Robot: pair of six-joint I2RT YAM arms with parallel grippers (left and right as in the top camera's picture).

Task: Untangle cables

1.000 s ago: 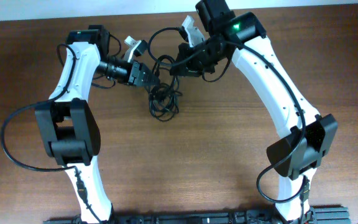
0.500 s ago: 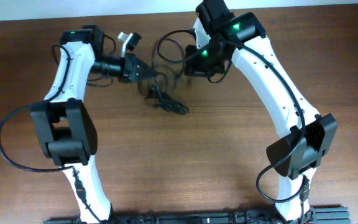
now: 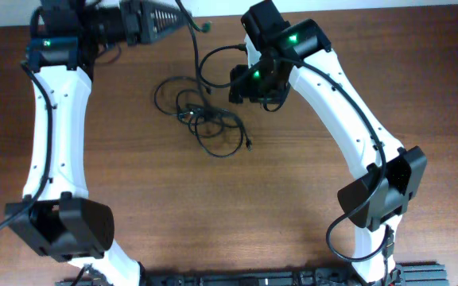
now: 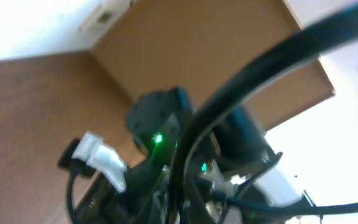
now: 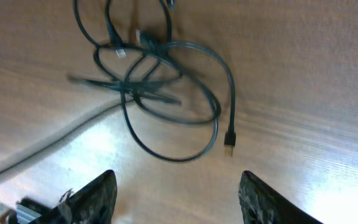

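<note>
The cables [image 3: 203, 121] lie as loose black loops on the brown table, left of centre; in the right wrist view the cables [image 5: 166, 81] fill the upper half, with a small plug [image 5: 229, 150] at the lower right. One strand [image 3: 193, 63] rises from the heap to my left gripper [image 3: 183, 17], which is raised at the far left and shut on it. In the left wrist view that strand [image 4: 241, 93] runs close past the lens down to the left gripper [image 4: 180, 210]. My right gripper [image 3: 242, 89] hovers just right of the heap; in its own view the right gripper [image 5: 178, 194] is open and holds nothing.
The table's far edge [image 3: 372, 9] runs close behind both grippers. The right arm's green light [image 4: 158, 138] shows in the left wrist view. Both arm bases [image 3: 237, 278] stand at the near edge.
My left gripper shut on a strand and swung up and back to the far left, pulling it out. My right gripper opened and let go; the heap spread into wider loops.
</note>
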